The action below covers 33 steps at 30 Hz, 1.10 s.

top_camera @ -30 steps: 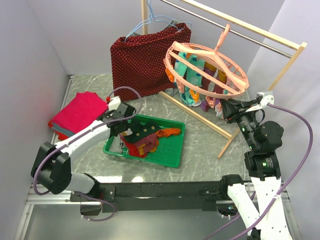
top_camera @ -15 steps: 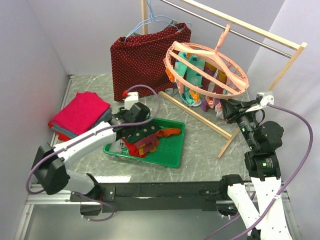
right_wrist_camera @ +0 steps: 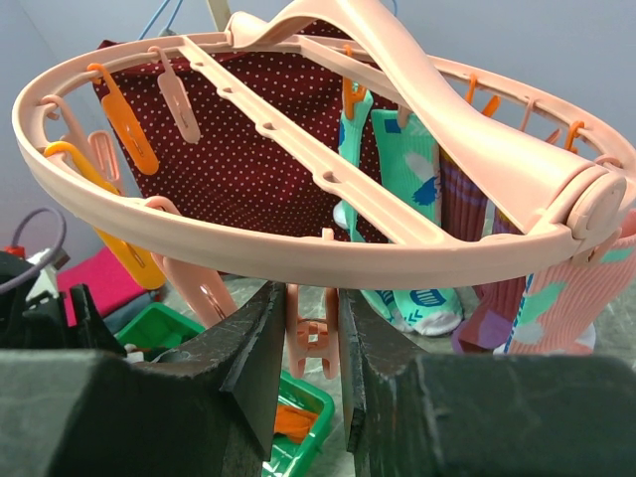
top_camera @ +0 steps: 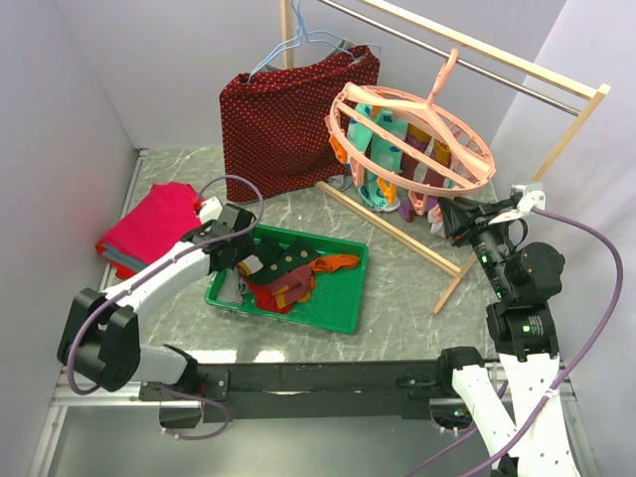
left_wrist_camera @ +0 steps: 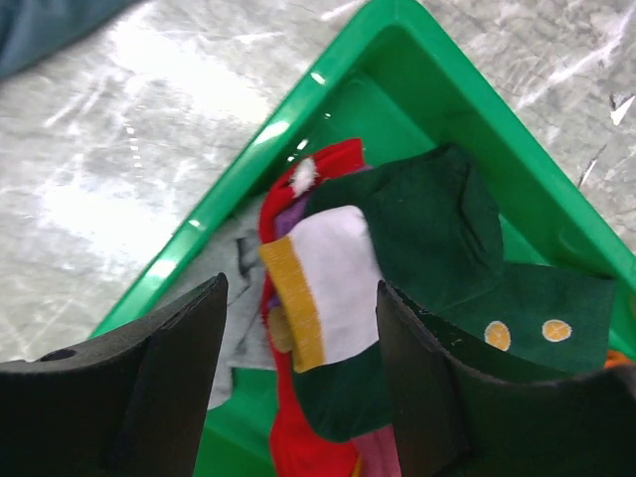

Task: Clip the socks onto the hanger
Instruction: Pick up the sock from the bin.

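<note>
Two claws were at work. The left claw (left_wrist_camera: 298, 298) hung with its fingers spread wide, holding nothing, just above the heap of small socks (top_camera: 283, 278); I judge it was set to close on the top one, a dark green sock with yellow dots (left_wrist_camera: 437, 229). The right claw (right_wrist_camera: 313, 328) was pressed narrow, pinching one dangling salmon clip peg (right_wrist_camera: 313, 343) at the near rim of the hanger, probably to steady or squeeze it open for a sock.

The heap lay in one shallow green plastic tray (left_wrist_camera: 437, 60), which kept the loose socks together within the left arm's reach. At least five showed there: the dotted green, a red one (left_wrist_camera: 298, 442), a grey one (left_wrist_camera: 234, 338), a white piece with a yellow band (left_wrist_camera: 323, 268) and an orange one (top_camera: 340, 263). They overlapped, so a true count was not possible.

One salmon-pink plastic round hanger (right_wrist_camera: 328, 253) hung by its hook from the wooden rack's metal rail (top_camera: 447, 55), so its pegs swung free above the grey marbled counter (top_camera: 397, 298). At least four socks were already clipped on it, among them a mint patterned one (right_wrist_camera: 407, 159) and a purple striped one (right_wrist_camera: 462, 209). One dark-red dotted cloth (top_camera: 288, 119) hung and one folded pink-red stack (top_camera: 159, 224) lay beyond.
</note>
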Each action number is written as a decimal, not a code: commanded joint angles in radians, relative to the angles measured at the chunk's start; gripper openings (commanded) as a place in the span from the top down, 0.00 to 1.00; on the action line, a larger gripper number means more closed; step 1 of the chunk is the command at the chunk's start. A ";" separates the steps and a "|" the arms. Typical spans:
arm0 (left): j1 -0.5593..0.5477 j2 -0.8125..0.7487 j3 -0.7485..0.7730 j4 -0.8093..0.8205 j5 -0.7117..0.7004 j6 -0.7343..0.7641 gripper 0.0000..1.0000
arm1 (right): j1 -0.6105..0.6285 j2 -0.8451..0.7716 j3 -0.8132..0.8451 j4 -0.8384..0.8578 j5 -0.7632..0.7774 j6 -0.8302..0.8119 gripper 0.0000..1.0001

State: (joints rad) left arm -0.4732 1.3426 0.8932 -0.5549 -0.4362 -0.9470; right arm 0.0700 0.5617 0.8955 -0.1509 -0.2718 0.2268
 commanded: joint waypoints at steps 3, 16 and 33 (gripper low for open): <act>0.011 0.061 -0.008 0.067 0.077 -0.029 0.35 | 0.010 -0.005 0.017 -0.015 0.000 -0.006 1.00; -0.024 0.096 0.064 0.036 0.100 -0.007 0.42 | 0.011 -0.006 0.008 -0.013 -0.001 -0.006 1.00; -0.147 0.202 0.199 0.024 0.054 0.039 0.44 | 0.010 -0.008 0.014 -0.019 0.000 -0.007 1.00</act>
State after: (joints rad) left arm -0.6159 1.5272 1.0489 -0.5430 -0.3607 -0.9314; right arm 0.0700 0.5613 0.8955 -0.1513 -0.2710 0.2264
